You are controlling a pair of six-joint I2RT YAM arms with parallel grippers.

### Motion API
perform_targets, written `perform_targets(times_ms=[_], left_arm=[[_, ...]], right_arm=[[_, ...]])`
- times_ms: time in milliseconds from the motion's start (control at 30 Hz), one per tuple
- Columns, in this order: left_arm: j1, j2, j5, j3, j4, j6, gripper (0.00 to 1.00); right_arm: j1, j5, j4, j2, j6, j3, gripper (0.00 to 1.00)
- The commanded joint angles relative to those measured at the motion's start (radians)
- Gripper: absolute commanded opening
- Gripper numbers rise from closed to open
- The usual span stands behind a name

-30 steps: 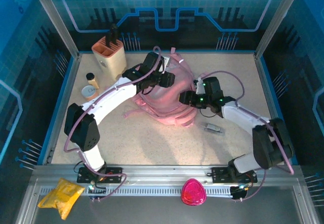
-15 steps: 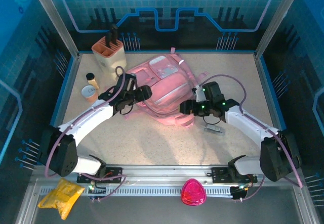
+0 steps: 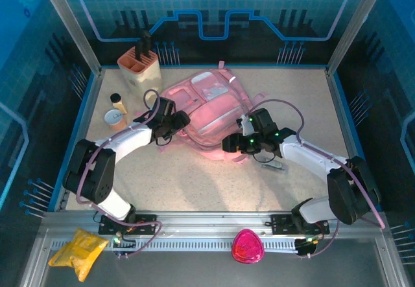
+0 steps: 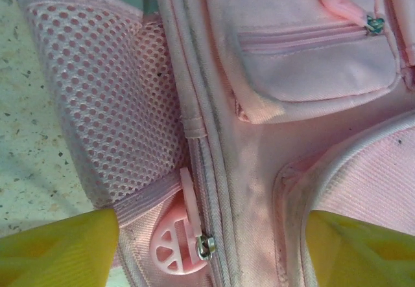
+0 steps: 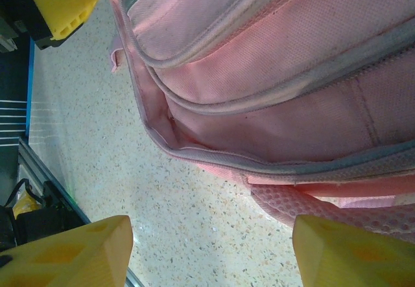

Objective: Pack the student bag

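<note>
The student bag (image 3: 202,107) is a large pink backpack lying flat at the middle back of the table. My left gripper (image 3: 177,122) hovers at its left edge, open. In the left wrist view my left gripper (image 4: 211,251) has its yellow fingertips (image 4: 61,248) spread around a zipper with a round pink pull (image 4: 174,248), beside a mesh side pocket (image 4: 110,105). My right gripper (image 3: 231,146) is at the bag's near edge, open. From the right wrist, that gripper (image 5: 211,254) hangs over bare table just beside the bag's lower seam (image 5: 259,164), holding nothing.
A beige slotted holder (image 3: 141,67) stands at the back left, with a small bottle (image 3: 117,100) and a round cup (image 3: 115,117) near it. A small grey object (image 3: 273,165) lies right of the bag. A pink item (image 3: 248,246) and yellow packet (image 3: 78,252) rest off the table's near edge.
The bag's front flap, lifted open a second ago, now lies flat. My left arm has drawn back to the bag's left edge, and both grippers have opened wider.
</note>
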Motion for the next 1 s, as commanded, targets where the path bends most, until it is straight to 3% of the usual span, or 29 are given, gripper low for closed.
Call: perform_targets(times_ms=[0, 200, 500, 733, 967], left_arm=[[0.009, 0.03, 0.02, 0.06, 0.038, -0.03, 0.71], [0.013, 0.062, -0.053, 0.096, -0.013, -0.071, 0.62], [0.028, 0.145, -0.049, 0.15, -0.03, -0.072, 0.45], [0.013, 0.172, 0.003, 0.143, -0.004, -0.083, 0.42], [-0.119, 0.132, 0.035, 0.076, 0.019, -0.121, 0.46]], right_arm=[[0.008, -0.006, 0.016, 0.02, 0.007, 0.012, 0.65], [0.003, -0.021, 0.029, 0.028, 0.008, 0.012, 0.64], [-0.016, -0.034, 0.039, 0.026, 0.012, -0.005, 0.63], [-0.047, -0.029, 0.087, 0.074, 0.014, 0.01, 0.62], [-0.107, -0.044, 0.155, 0.243, -0.001, 0.157, 0.58]])
